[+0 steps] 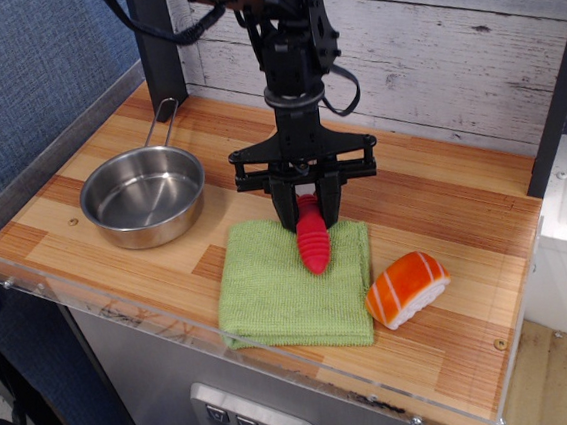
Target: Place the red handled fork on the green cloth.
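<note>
The red handled fork [312, 242] hangs handle-down in my gripper [307, 208]; its ribbed red handle shows, the metal head is mostly hidden between the fingers. The handle's tip is at or just above the green cloth [291, 292], near its far right part. The cloth lies flat at the front middle of the wooden table. My gripper is shut on the fork, right over the cloth's back edge.
A steel pan [143, 196] with a long handle stands at the left. A toy salmon sushi [406, 288] lies just right of the cloth. A black post [155, 44] and a plank wall stand at the back; the table's front edge has a clear lip.
</note>
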